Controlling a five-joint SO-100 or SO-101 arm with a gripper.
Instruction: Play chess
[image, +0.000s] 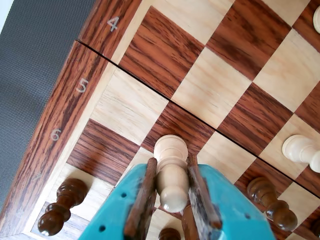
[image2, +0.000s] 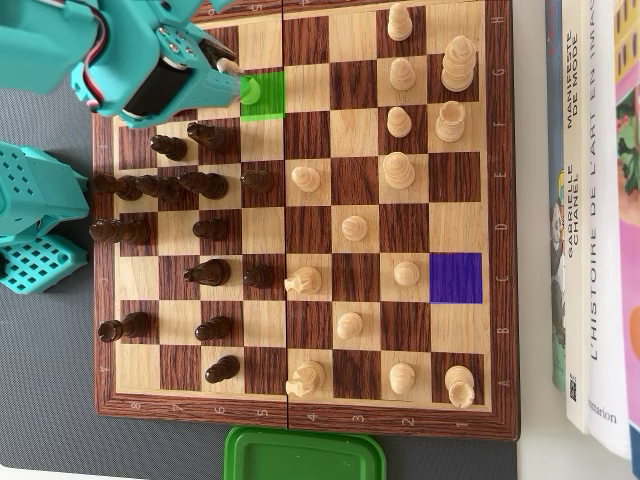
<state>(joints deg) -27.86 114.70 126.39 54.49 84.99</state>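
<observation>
My gripper is shut on a light wooden chess piece, its rounded head nearest the wrist camera and its base towards the chessboard. In the overhead view the gripper reaches in from the top left, holding the light piece over a green-marked square by the board's top edge. Whether the base touches the board I cannot tell. A purple-marked empty square lies at the right. Dark pieces crowd the left half and light pieces the right half.
Dark pieces stand close on both sides of the jaws, and a light piece stands to the right. A green lid sits below the board. Books lie along the right edge. The arm's teal base is at the left.
</observation>
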